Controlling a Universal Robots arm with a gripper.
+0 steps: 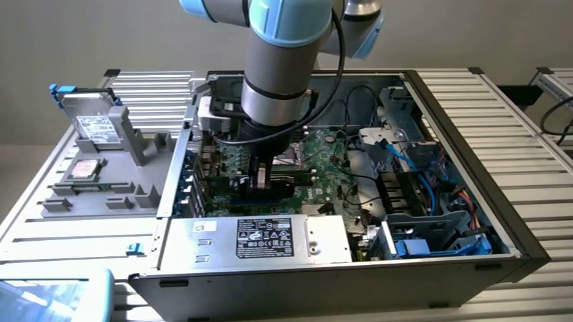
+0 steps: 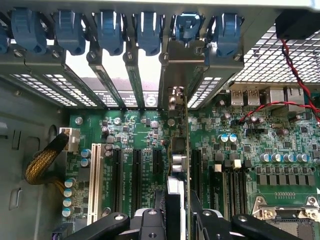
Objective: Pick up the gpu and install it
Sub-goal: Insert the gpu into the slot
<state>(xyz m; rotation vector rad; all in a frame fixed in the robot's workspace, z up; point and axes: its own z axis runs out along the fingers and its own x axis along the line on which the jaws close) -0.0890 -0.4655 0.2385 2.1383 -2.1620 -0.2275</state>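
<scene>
My gripper [image 1: 259,177] reaches down into the open computer case [image 1: 465,134], low over the green motherboard [image 2: 135,130]. The gpu [image 2: 177,160] stands on edge between the two black fingers [image 2: 150,222], and the jaws are shut on it. Its silver end bracket [image 2: 182,70] lies against the rear slot openings, under the row of blue latches [image 2: 110,27]. The card's lower edge sits along the line of a black expansion slot; whether it is seated I cannot tell.
A grey power supply [image 1: 268,238] with a label fills the case's near side. Blue cables and a drive cage [image 1: 430,221] stand at the exterior view's right. A hard drive [image 1: 94,127] sits in a grey fixture outside the case. A braided cable bundle [image 2: 42,167] lies beside the slots.
</scene>
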